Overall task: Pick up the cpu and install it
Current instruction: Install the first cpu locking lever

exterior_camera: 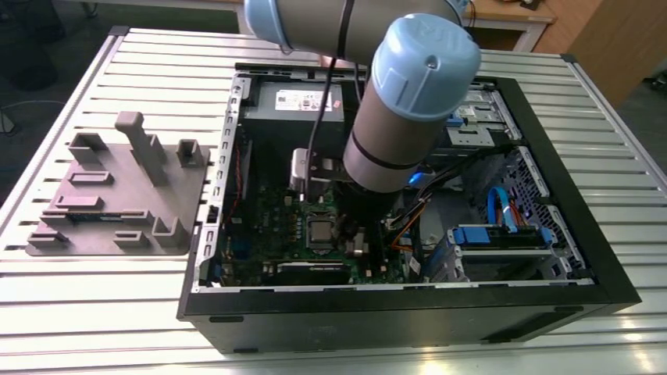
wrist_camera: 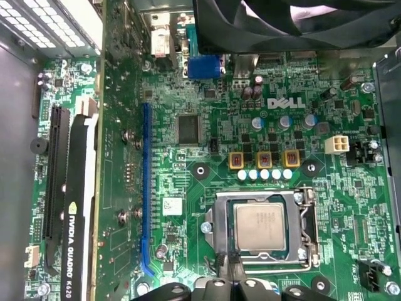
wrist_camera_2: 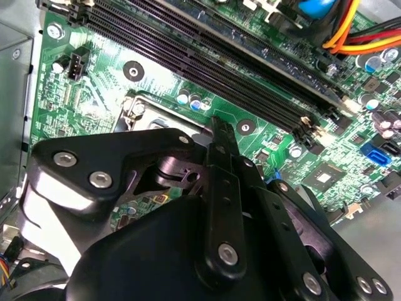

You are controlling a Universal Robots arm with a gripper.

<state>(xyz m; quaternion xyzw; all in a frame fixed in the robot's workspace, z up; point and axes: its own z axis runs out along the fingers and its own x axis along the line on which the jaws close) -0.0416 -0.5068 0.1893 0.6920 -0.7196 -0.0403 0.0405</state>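
Closest in is the claw. In the first wrist view its two tips sit pressed together with nothing between them, so it's closed and carrying nothing. The tips hover right at the edge of the socket, just beside the cpu; whether they touch the frame, I can't tell.

And there's the cpu, silvery top up, lying inside the socket with its edges parallel to the frame. It looks seated to my eye, so the placing seems done and this is the delicate work around the socket.

Doing it well, I'd say, means travelling straight along the claw's own axis. No sideways drag across the metal top, and no real force, because the chip should lie flat under its own weight.

Watch the row of round capacitors just beyond the socket. The memory slots run alongside it in the second wrist view. Both are near enough to clip, and everything sits on the green board.

Out to the exterior view now. The arm reaches from the top middle into the open case, with the power supply at the far end. The case stands on the slatted table, and a grey tray lies at the exterior view's left.
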